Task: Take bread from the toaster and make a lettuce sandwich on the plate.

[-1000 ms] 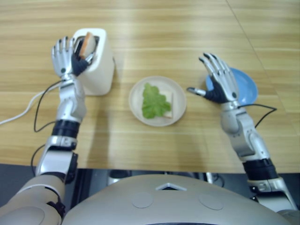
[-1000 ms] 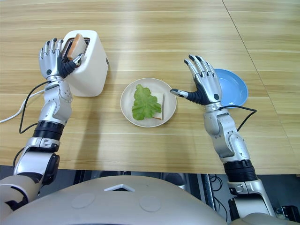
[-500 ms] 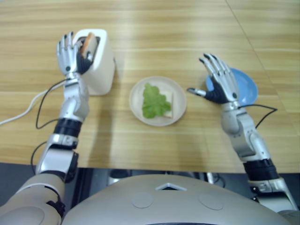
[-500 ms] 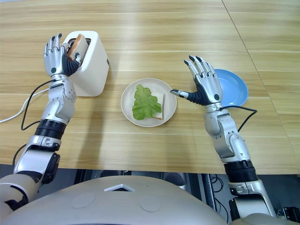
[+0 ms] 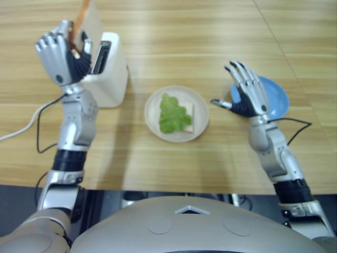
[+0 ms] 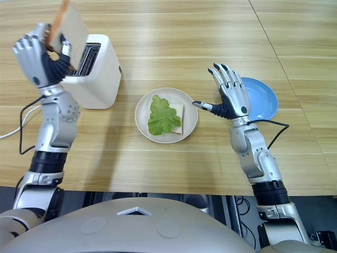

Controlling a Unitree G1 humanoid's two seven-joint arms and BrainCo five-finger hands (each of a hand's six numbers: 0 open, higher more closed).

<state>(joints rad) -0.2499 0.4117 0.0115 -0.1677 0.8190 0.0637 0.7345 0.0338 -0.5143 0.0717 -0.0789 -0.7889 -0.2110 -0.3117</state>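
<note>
Wooden worktop (image 6: 210, 31) carries toaster (image 6: 100, 76) and plate (image 6: 141, 120), lettuce (image 6: 162, 117) on a bread slice (image 6: 180, 120) there, awaiting its top. Left robot hand (image 6: 37, 60) grips a second slice (image 6: 73, 26) held above the toaster, apparently for transfer. Right robot hand (image 6: 231, 96) hovers open-fingered beside the plate, holding nothing.
</note>
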